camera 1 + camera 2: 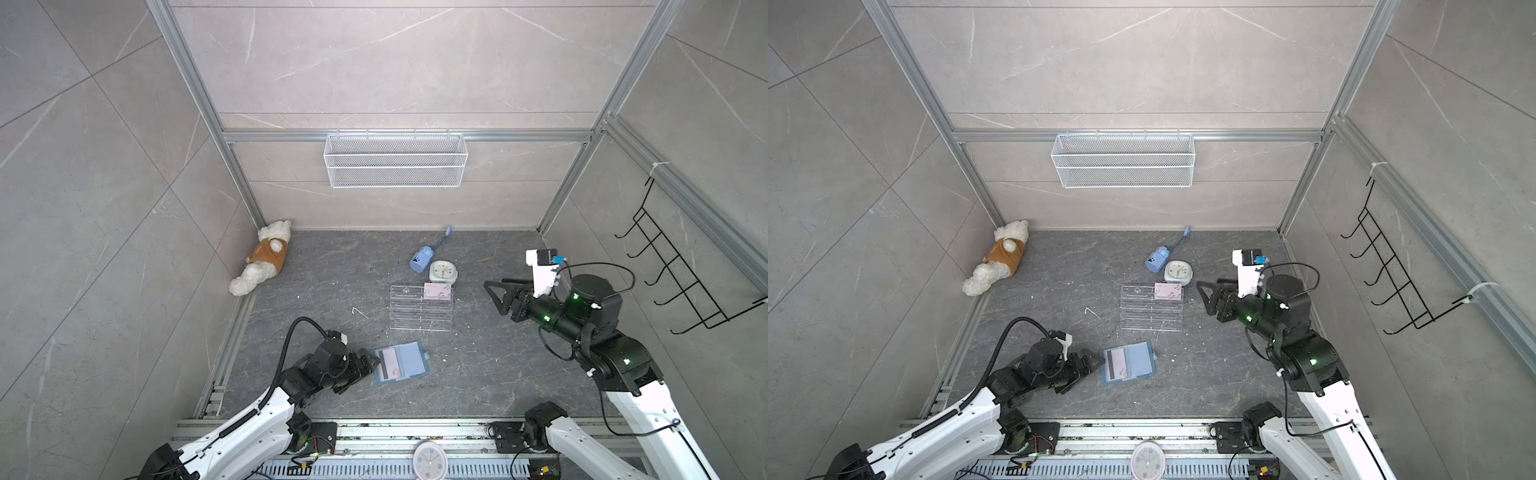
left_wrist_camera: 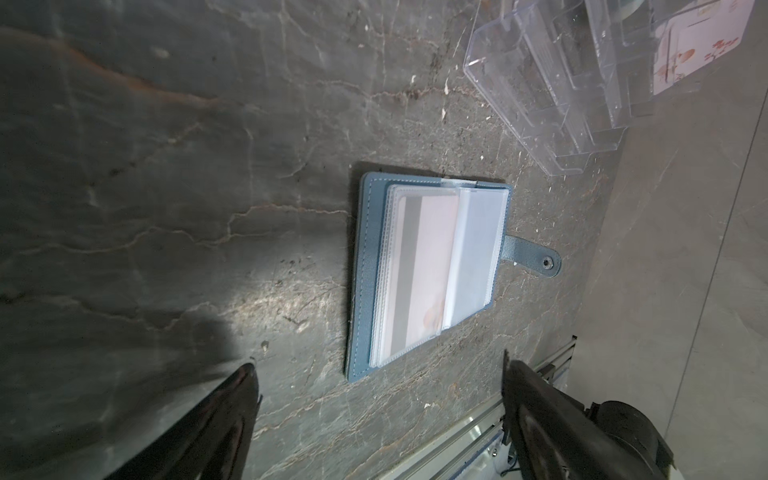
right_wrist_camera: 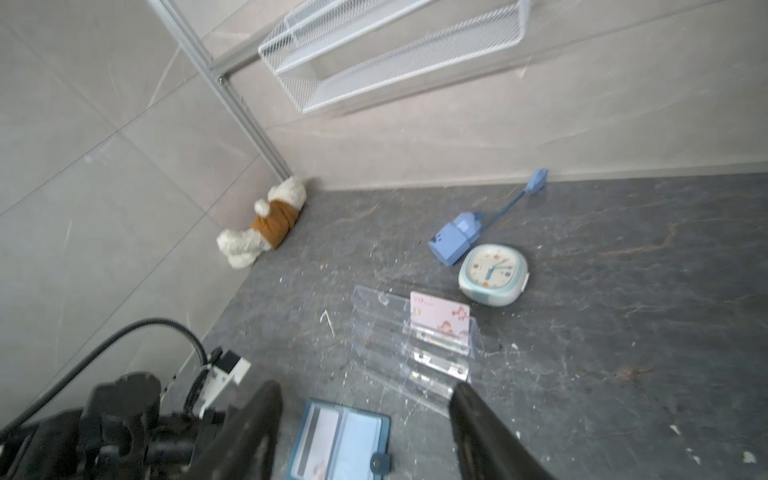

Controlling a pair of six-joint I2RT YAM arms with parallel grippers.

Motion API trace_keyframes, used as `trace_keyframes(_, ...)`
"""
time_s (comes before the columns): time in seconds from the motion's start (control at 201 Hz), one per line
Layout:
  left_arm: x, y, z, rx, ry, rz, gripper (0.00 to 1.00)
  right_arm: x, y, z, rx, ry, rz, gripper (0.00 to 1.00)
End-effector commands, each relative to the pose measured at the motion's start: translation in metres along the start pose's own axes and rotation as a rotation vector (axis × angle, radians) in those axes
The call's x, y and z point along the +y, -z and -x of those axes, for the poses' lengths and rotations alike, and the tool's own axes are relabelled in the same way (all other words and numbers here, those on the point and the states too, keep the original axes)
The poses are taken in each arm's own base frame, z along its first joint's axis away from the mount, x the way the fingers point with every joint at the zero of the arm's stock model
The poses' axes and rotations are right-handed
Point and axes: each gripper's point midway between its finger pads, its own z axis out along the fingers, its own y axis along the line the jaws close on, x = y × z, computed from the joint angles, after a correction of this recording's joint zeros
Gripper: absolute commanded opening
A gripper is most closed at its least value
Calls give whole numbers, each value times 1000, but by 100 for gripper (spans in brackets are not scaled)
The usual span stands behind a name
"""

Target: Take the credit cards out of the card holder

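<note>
Walls: you have grey marble-look tiles (image 1: 395, 62) on three sides, framed by aluminium rails (image 1: 291, 136). Floor: dark veined stone slab (image 1: 332, 270), scuffed and flecked white. Ahead of and above the right gripper (image 1: 492, 298), a white wire-mesh basket (image 1: 395, 160) hangs on the back wall. To the right of that gripper, a black hook rack (image 1: 681, 274) hangs on the side wall. Light: even, diffuse.

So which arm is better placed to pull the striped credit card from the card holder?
Left, probably. The left gripper is open at the card holder, beside its striped credit card; the right gripper hangs farther off, by the acrylic rack.
</note>
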Motion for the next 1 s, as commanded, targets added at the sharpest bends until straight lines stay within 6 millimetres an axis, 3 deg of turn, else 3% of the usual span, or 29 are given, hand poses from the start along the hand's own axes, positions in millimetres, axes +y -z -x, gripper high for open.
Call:
trace_keyframes(0.0,-12,0,-4,21,20,-68,92,6,-16,-55,171,-181,122,51)
trace_keyframes(0.124,-10,-3,-8,39,22,-78,91,-1,-36,-107,286,-272,156,32)
trace_keyframes(0.403,-3,-10,-13,52,70,-83,86,15,-78,-215,539,-222,141,18)
trace_keyframes(0.488,-1,-13,-15,56,83,-99,84,21,-90,-237,586,-195,123,16)
trace_keyframes(0.791,-11,-18,-12,51,105,-151,78,38,-126,-280,658,-169,125,13)
trace_keyframes(0.995,-17,-28,-8,60,114,-160,76,28,-143,-294,683,-160,66,10)
